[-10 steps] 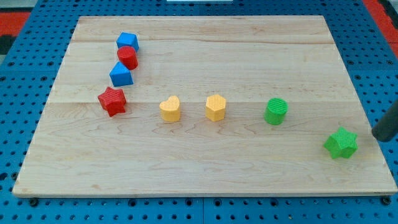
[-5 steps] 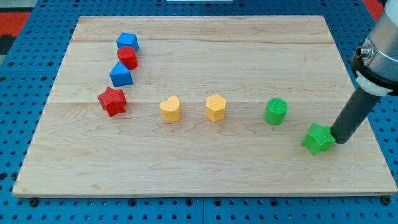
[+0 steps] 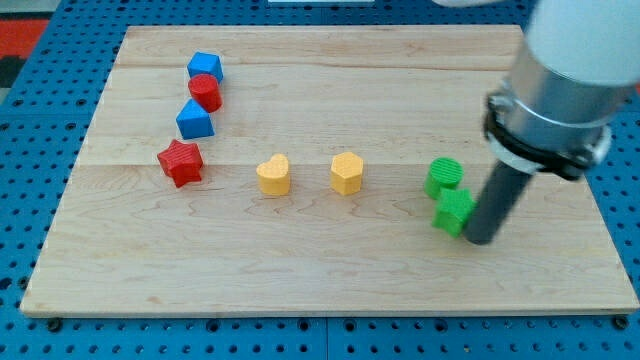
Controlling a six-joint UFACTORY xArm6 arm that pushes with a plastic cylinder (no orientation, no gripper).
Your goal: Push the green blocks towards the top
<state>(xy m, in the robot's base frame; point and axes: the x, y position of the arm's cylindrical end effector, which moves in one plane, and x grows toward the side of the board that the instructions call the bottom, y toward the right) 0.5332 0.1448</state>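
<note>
A green star block lies on the wooden board at the right of middle, touching or almost touching the green cylinder just above it. My tip stands right against the star's right side. The dark rod rises from there to the arm's grey body at the view's upper right.
Two yellow blocks, a heart-like one and a hexagon-like one, sit left of the green ones. At the upper left stand a blue block, a red cylinder, a blue block and a red star.
My tip has moved left, pushing the green star from the board's lower right to just below the green cylinder. The other blocks have not moved.
</note>
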